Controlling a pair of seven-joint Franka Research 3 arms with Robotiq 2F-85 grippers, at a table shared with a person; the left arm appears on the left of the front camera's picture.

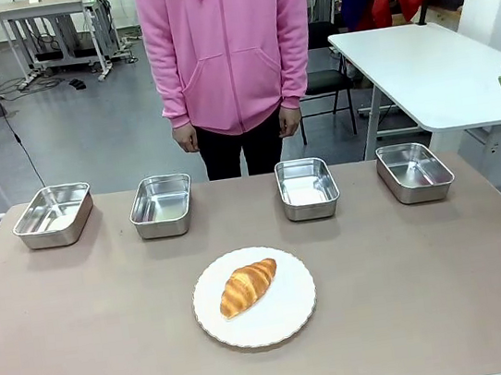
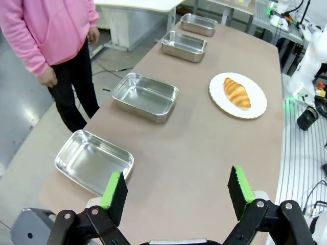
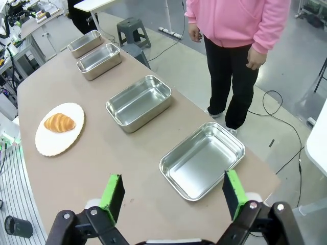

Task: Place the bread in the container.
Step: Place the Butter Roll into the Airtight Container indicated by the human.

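The croissant (image 1: pixel 248 287) lies on the round white plate (image 1: pixel 288 320) in the middle of the counter (image 1: pixel 436 311). Four shiny steel pans (image 1: pixel 162 205) sit in a row behind it, from 10 to 2 o'clock. The left claw (image 2: pixel 176 178) and the right claw (image 3: pixel 172 178) are both wide apart, holding nothing.

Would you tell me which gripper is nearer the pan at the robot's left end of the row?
Left. The left gripper hovers right beside that pan; the right gripper is at the row's other end, by the rightmost pan.
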